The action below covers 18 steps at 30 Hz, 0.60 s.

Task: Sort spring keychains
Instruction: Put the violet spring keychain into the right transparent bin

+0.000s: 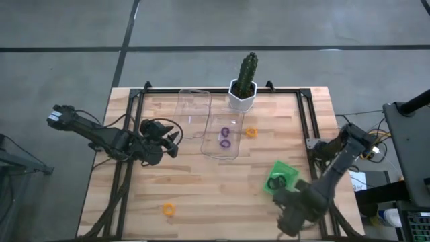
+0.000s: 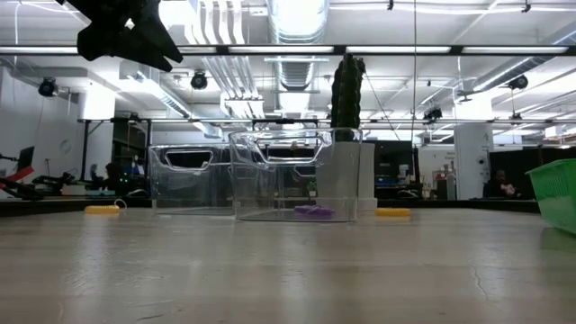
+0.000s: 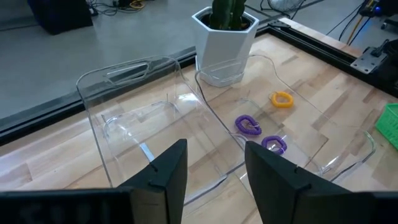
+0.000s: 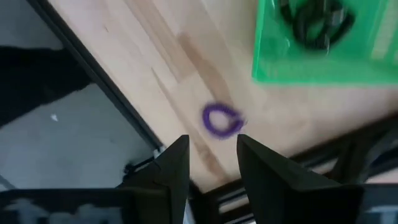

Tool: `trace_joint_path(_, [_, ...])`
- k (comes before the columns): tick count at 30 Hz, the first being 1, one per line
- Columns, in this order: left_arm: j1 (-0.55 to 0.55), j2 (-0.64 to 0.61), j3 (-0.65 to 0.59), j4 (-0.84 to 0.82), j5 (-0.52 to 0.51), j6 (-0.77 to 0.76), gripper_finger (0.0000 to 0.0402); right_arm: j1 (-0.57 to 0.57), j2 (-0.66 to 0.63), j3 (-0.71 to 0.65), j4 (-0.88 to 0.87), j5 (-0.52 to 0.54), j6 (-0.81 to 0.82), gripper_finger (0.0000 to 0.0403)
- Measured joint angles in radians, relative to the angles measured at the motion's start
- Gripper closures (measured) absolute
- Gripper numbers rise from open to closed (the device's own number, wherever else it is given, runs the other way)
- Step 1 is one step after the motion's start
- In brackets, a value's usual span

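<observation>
Two purple spring keychains point(image 1: 224, 136) point(image 3: 247, 124) lie in the nearer clear tray point(image 1: 232, 149). One orange keychain point(image 1: 250, 132) point(image 3: 282, 99) rests on the table beside that tray. Another orange one point(image 1: 168, 210) lies near the table's near edge. Black keychains point(image 1: 275, 181) point(image 4: 311, 25) sit in the green tray point(image 1: 287, 169). A purple keychain point(image 4: 221, 121) lies on the wood just ahead of my right gripper point(image 4: 211, 165) point(image 1: 289, 218), which is open above it near the table's near-right corner. My left gripper point(image 3: 216, 168) point(image 1: 176, 142) hovers open, left of the clear trays.
A second clear tray point(image 1: 193, 107) point(image 3: 124, 106) stands behind the first. A cactus in a white pot point(image 1: 243, 86) point(image 3: 224, 37) stands at the far edge. Black frame rails point(image 1: 306, 128) run along the table's sides. Bare wood lies between the trays and the near edge.
</observation>
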Motion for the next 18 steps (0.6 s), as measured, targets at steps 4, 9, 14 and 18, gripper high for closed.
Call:
trace_joint_path(4, [0.0,0.0,0.0,0.0,0.0,0.0,0.0248,0.065,0.0,-0.051,0.052,-0.001,0.186,0.0273])
trace_joint_path(9, [0.0,0.0,0.0,0.0,0.0,0.0,0.0248,0.104,0.0,-0.148,0.146,-0.029,0.375,0.0273])
trace_joint_path(14, [0.0,0.0,0.0,0.0,0.013,0.0,0.0248,0.134,0.001,-0.271,0.328,-0.032,0.438,0.0274])
trace_joint_path(18, [0.0,0.0,0.0,0.0,0.042,0.0,0.0248,0.157,0.001,-0.358,0.462,-0.017,0.466,0.027])
